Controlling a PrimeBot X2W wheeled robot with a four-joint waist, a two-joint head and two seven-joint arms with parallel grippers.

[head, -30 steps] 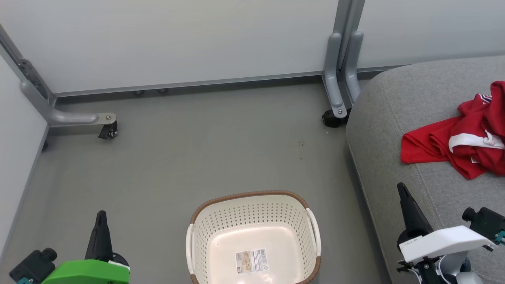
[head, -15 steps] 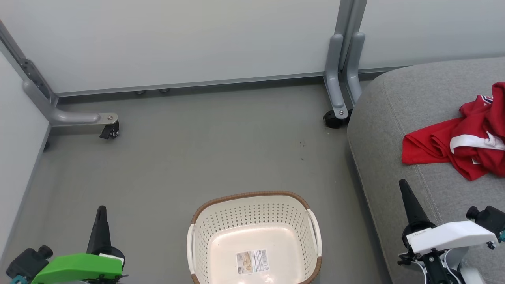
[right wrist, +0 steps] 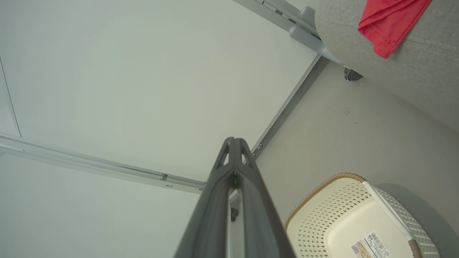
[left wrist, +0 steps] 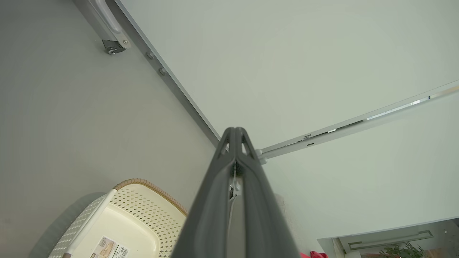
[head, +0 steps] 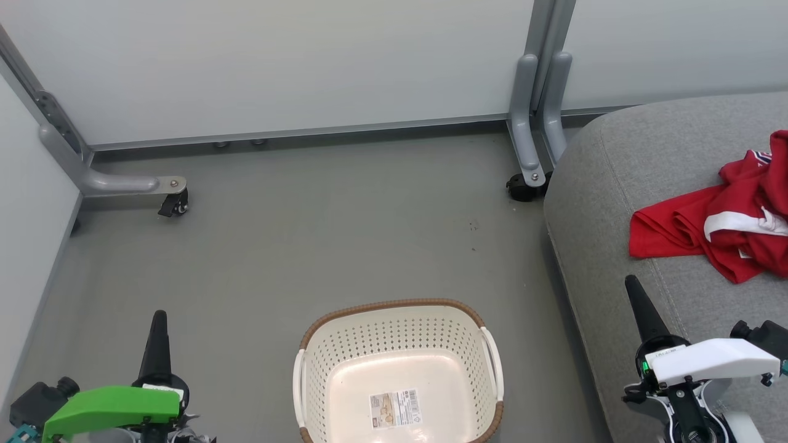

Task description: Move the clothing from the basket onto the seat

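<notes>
Both pairs of jaws are pressed together, empty, low on either side of the basket, which holds no garment; the clothing lies heaped on the seat. It looks light and limp; pinch a raised fold.

Grey floor boxed in by pale partition panels, soft even light

Back panels sit on a grey base rail w/ two small round feet under it; another pale panel runs down the left side. Grey metal leg at the left corner ends in a flat plate w/ a small black caster. Twin grey uprights stand btwn two back panels, their foot on a black caster. Floor matte & smooth, a few dark specks right of centre, shadows faint. Left wrist view: past a panel's edge, a green plant in a brighter space, blurry
</notes>
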